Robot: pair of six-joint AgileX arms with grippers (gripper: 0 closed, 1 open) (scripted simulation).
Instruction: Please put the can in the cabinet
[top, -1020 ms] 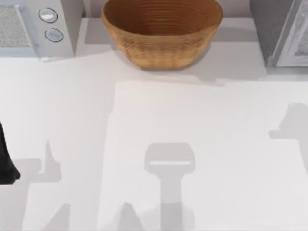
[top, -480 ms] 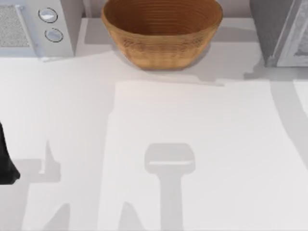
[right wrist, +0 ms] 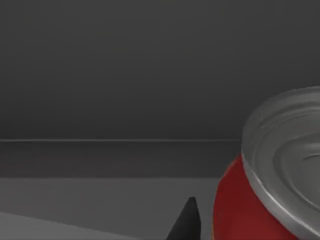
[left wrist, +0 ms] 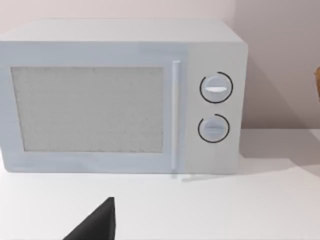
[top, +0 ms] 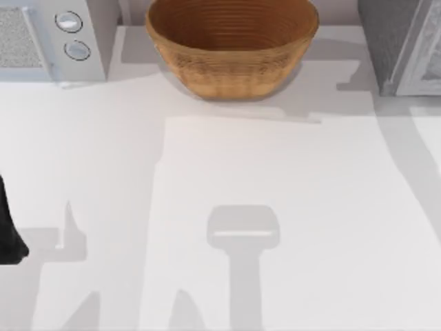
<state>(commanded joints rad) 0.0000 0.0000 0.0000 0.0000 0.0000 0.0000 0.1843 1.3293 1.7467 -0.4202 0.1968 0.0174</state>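
My right arm's shadow now reaches the cabinet (top: 400, 45). The can (right wrist: 250, 210) sits within grey walls; I cannot tell my right fingers' grip. The basket (top: 231, 45) holds nothing.

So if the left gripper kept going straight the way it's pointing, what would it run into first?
Most likely the microwave: the left wrist view looks squarely at its door, with bare table between. How far off it stands is hard to judge.

Left arm (top: 8, 227) sits parked at the table's left edge.
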